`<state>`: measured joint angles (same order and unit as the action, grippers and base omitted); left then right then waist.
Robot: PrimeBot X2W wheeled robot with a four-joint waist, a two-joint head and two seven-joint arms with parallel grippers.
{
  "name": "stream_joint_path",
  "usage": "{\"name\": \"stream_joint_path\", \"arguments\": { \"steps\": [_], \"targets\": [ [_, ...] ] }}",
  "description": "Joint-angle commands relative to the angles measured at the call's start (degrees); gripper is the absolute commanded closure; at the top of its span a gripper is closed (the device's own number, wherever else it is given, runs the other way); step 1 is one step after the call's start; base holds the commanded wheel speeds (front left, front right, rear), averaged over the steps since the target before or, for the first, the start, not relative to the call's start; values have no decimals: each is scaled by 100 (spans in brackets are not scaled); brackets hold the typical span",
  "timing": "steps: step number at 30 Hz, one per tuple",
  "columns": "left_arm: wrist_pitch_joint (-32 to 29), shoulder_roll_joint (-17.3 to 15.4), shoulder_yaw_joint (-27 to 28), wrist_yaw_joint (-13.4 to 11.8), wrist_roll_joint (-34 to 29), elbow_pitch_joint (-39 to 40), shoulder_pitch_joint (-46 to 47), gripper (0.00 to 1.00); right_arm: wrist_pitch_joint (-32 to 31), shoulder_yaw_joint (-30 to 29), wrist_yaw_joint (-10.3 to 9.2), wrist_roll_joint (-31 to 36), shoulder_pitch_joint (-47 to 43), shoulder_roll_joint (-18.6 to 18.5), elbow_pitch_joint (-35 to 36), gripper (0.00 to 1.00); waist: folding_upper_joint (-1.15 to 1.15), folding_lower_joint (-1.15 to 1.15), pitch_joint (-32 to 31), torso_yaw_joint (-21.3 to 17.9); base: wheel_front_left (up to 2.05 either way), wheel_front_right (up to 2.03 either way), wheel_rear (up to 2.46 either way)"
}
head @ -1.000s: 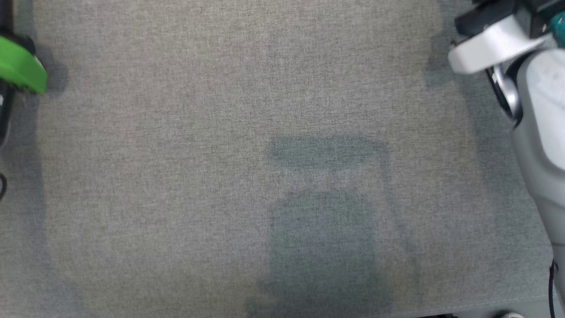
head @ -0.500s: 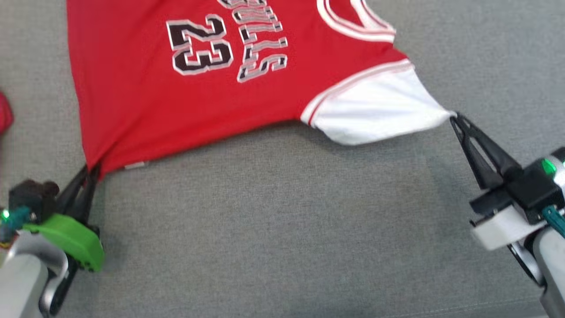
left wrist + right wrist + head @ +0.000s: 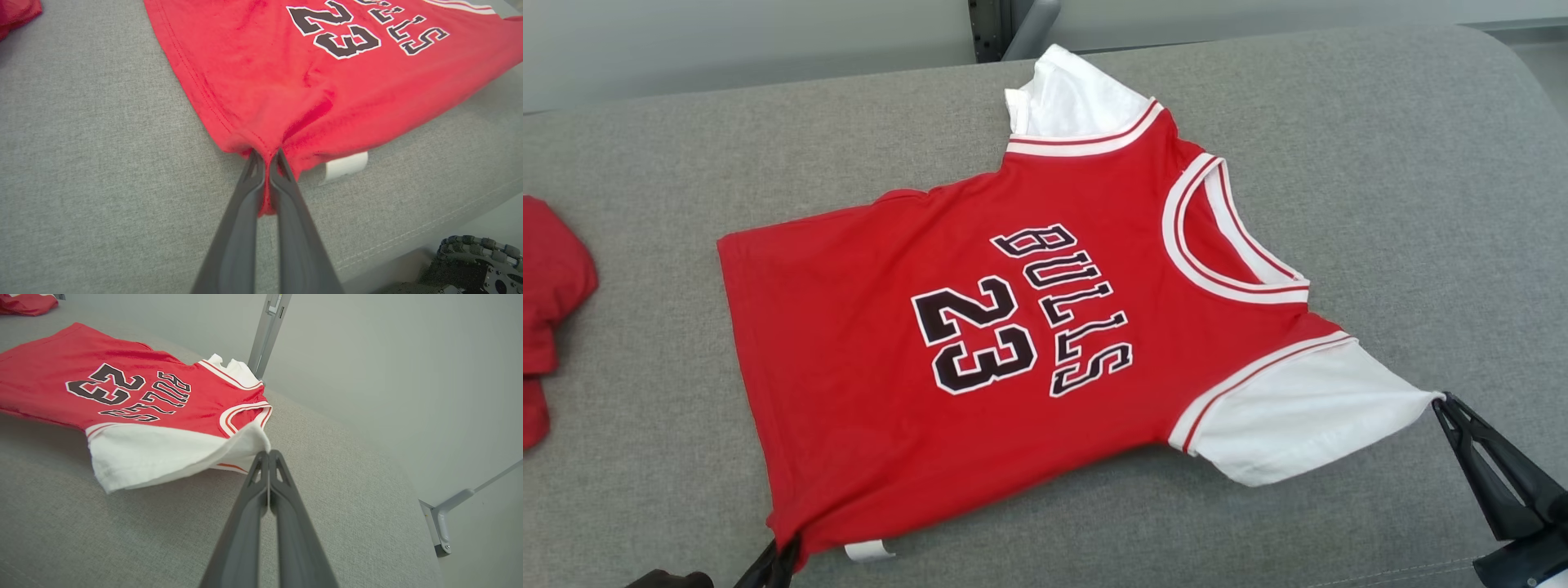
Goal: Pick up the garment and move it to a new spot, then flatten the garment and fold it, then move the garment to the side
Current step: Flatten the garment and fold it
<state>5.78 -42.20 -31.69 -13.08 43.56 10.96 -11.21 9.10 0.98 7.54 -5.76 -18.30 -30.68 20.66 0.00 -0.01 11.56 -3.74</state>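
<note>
I have the red jersey (image 3: 980, 367) lying face up across the middle of the grey padded worktop (image 3: 1421, 163), with the number 23 and the lettering showing. Its hem points toward the worktop's left edge and its collar toward the right edge. My left hand (image 3: 267, 157) is clamped on the hem's near corner, close to the worktop's near edge. Its fingers are together with a pinch of red cloth bunched between them. A white label (image 3: 345, 165) pokes out from under the cloth just beside it. My right hand (image 3: 269, 455) is closed on the tip of the near white sleeve (image 3: 1298, 416), which is drawn out toward the near right corner and raised a little off the worktop. The far white sleeve (image 3: 1066, 102) lies near the far edge. It looks folded over on itself, though I can't be sure from here. A second red cloth (image 3: 547, 278) sits at the left edge, well apart from the jersey.
</note>
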Motion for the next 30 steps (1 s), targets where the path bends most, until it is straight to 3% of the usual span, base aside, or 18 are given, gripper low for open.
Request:
{"name": "stream_joint_path", "arguments": {
  "steps": [1,9,16,30],
  "targets": [
    [-53,-139,90,-128,49,250,-102,100,-33,-105,-10,-33,-32,34,159,100,0,1,139,-38,0,0,0],
    [-544,-486,181,-104,55,705,319,100,-408,375,-10,-272,768,-117,22,100,0,1,520,-21,0,0,0],
    [-1111,-777,319,198,102,700,1143,100,-780,1007,-10,-605,2217,-469,-719,100,0,1,853,122,0,0,0],
    [-1942,-611,152,586,308,18,2202,100,-771,2014,-10,-957,4157,-580,-2341,100,0,1,1010,307,0,0,0]
  ]
}}
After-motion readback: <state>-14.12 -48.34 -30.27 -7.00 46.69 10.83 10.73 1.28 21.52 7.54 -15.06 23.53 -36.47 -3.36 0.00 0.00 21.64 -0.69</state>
